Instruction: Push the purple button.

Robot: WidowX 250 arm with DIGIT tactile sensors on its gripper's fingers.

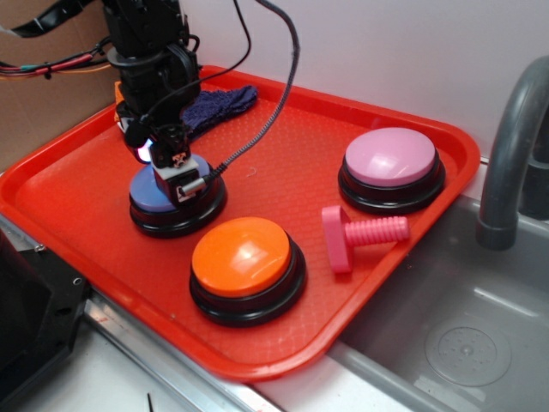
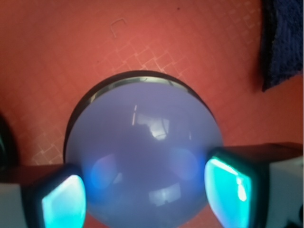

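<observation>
On the left side of the red tray (image 1: 77,184), near its front-left edge, sits the purple button (image 1: 146,193), a glossy bluish dome on a black ring. The gripper (image 1: 171,167) stands right over it, and in the wrist view its jaws are apart, one fingertip (image 2: 64,202) at each side of the dome (image 2: 142,156), their pads glowing teal. Whether the fingertips are pressing on the dome cannot be told. Behind the gripper, at the tray's back-left edge, lies a dark blue cloth (image 1: 219,107). Toward the middle of the front edge is an orange button (image 1: 244,257). Just right of it a pink plastic bolt (image 1: 360,236) lies on its side. Near the back-right corner sits a pink button (image 1: 390,159). Right of the tray are a grey tap (image 1: 510,146) and a steel sink (image 1: 455,335).
</observation>
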